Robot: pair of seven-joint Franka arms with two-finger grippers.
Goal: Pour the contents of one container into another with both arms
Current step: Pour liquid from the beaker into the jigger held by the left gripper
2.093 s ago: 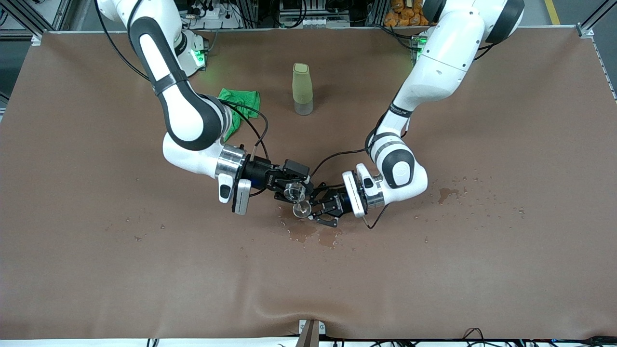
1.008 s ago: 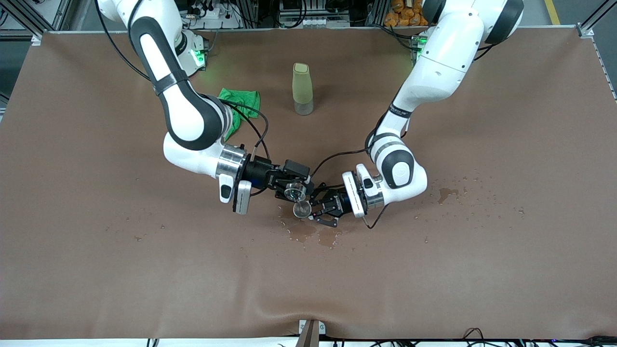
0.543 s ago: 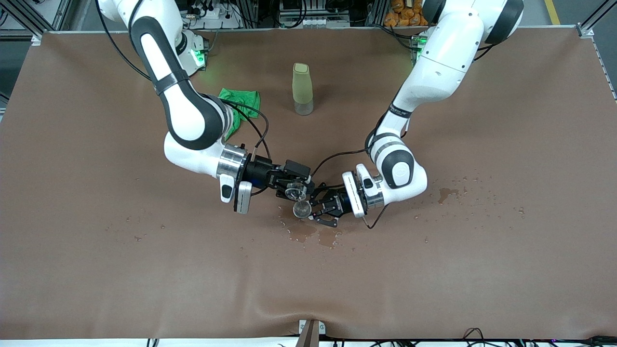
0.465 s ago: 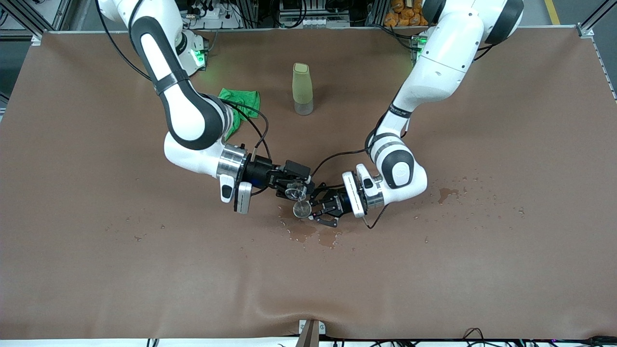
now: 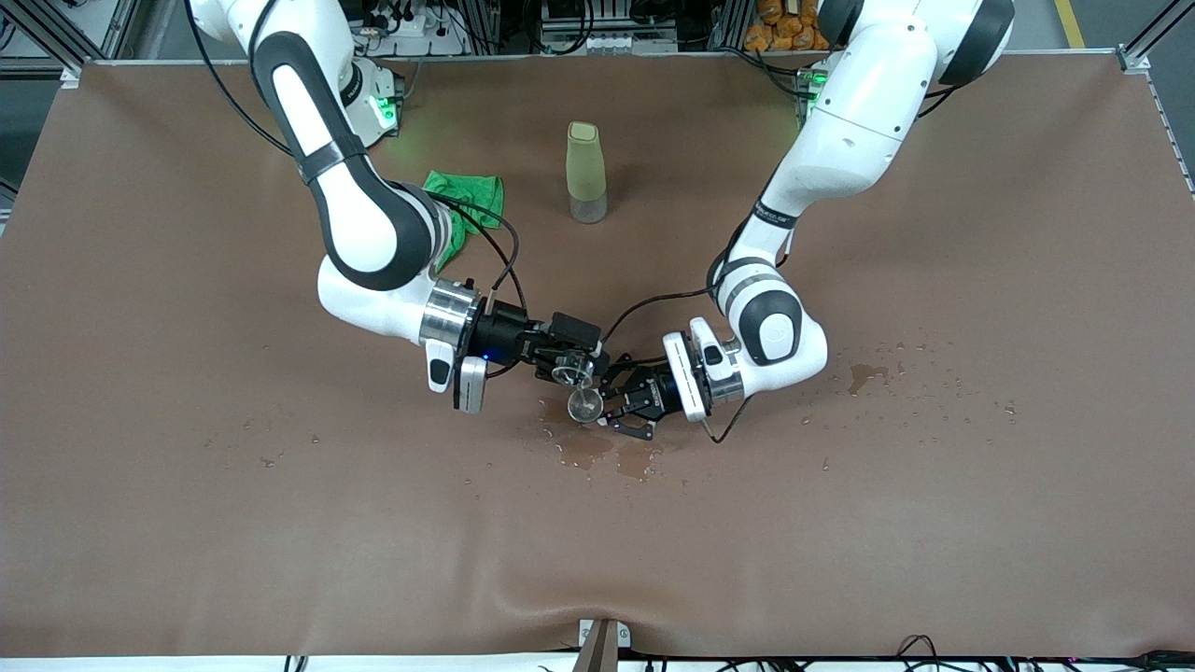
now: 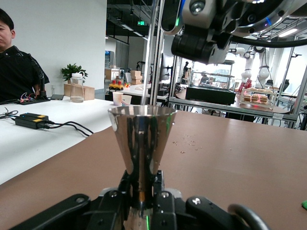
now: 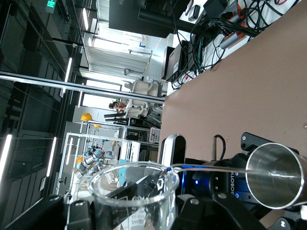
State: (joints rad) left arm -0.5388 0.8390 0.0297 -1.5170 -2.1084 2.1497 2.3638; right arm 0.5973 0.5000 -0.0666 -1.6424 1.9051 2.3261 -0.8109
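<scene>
right claw (image 5: 571,371) grips the tilted glass cup (image 5: 568,372), streaming into the jigger (image 5: 584,405) clamped by left claw (image 5: 605,407).

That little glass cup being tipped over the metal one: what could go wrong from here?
The stream is thin and the jigger has a small mouth, so a slight drift of the glass cup in the right gripper could send water past the rim. Wet patches on the table below suggest it has happened already. The left gripper pinches only the jigger's narrow waist, so it might tilt as it fills.
</scene>
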